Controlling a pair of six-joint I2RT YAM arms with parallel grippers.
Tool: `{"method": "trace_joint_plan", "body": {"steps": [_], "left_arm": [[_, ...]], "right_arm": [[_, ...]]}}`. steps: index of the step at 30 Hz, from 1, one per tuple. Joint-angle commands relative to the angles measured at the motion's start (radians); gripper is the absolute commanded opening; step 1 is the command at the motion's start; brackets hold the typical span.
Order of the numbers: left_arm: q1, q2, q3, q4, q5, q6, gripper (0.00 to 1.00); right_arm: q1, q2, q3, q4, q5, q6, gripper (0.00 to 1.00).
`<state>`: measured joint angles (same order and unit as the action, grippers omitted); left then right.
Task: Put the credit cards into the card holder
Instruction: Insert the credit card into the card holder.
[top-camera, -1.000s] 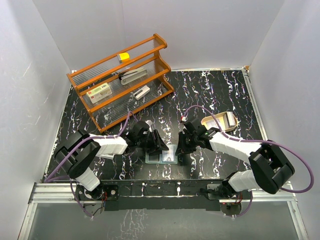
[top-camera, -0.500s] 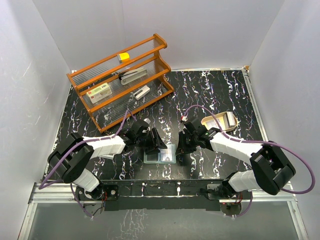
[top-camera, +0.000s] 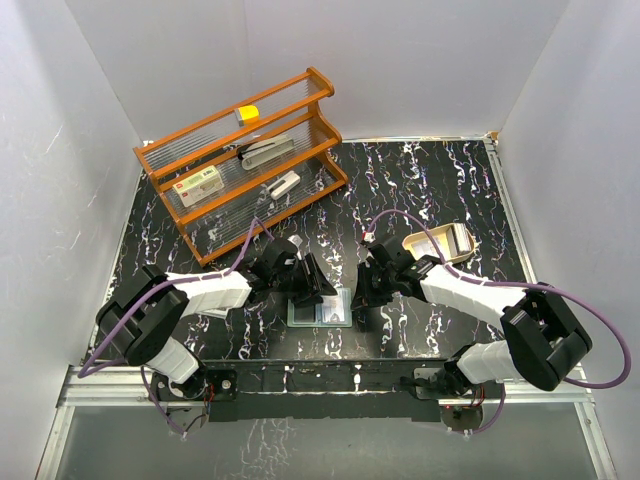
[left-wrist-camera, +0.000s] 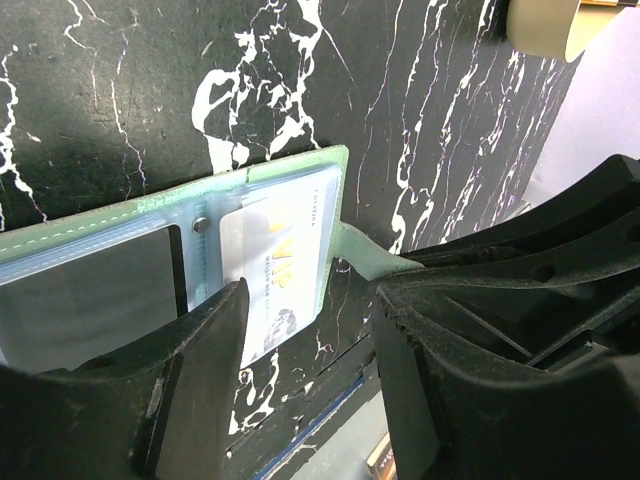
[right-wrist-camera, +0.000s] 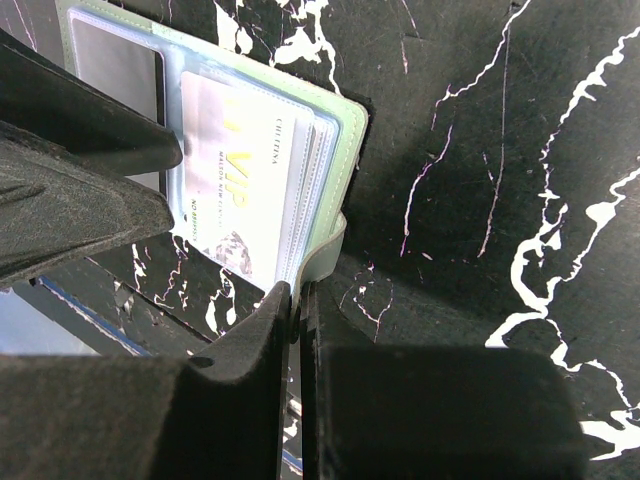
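Top external view: one card holder (top-camera: 322, 312) lies opened flat at 6 o'clock on the black marbled table (top-camera: 420, 180), between two grippers. The left gripper (top-camera: 320, 291) is at the holder's 11 o'clock and the right gripper (top-camera: 358, 300) at its 3 o'clock. One orange rack (top-camera: 240, 160) stands at 10 o'clock. It carries four items, among them a white box (top-camera: 197, 183) whose red label is too small to read. One tan tray (top-camera: 440, 243) sits at 3 o'clock.

One credit card (right-wrist-camera: 250, 190) can be counted. It sits in the outermost clear sleeve, pale, with "VIP" in yellow letters. The dark lines beside that are too fine to read. Whether the grey pocket on the other half holds a card cannot be told.

The holder has a mint-green stitched border, layered clear sleeves and a small snap stud (left-wrist-camera: 202, 224). Its thin green closing strap (left-wrist-camera: 362, 256) curls off the outer edge.

In the right wrist view, the right jaws are clenched on that strap. In the left wrist view, the left jaws stand released, spread over the card's end.
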<state>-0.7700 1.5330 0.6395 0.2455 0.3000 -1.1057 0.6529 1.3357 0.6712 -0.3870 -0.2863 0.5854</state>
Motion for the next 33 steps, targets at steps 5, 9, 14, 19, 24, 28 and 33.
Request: {"method": "trace_joint_plan", "body": {"steps": [5,9,14,19,24,28,33], "left_arm": [[-0.005,-0.009,0.031,-0.064,-0.004,0.026,0.34],[-0.005,-0.013,0.074,-0.185,-0.046,0.077,0.01],[-0.004,-0.021,0.122,-0.329,-0.117,0.125,0.0],[-0.006,0.028,0.205,-0.446,-0.149,0.164,0.0],[-0.009,0.062,0.229,-0.458,-0.142,0.17,0.0],[-0.009,0.095,0.224,-0.434,-0.113,0.164,0.0],[-0.018,0.116,0.221,-0.416,-0.102,0.155,0.0]], "right_arm": [[0.005,-0.015,0.001,0.048,-0.002,0.003,0.0],[0.004,-0.015,0.002,0.044,-0.003,0.002,0.0],[0.004,-0.018,0.004,0.044,-0.002,0.004,0.0],[0.005,-0.018,0.005,0.043,-0.001,0.007,0.0],[0.004,-0.02,0.005,0.043,-0.001,0.008,0.0],[0.006,-0.021,0.002,0.045,-0.001,0.008,0.0],[0.006,-0.021,0.001,0.046,-0.001,0.007,0.0]]}}
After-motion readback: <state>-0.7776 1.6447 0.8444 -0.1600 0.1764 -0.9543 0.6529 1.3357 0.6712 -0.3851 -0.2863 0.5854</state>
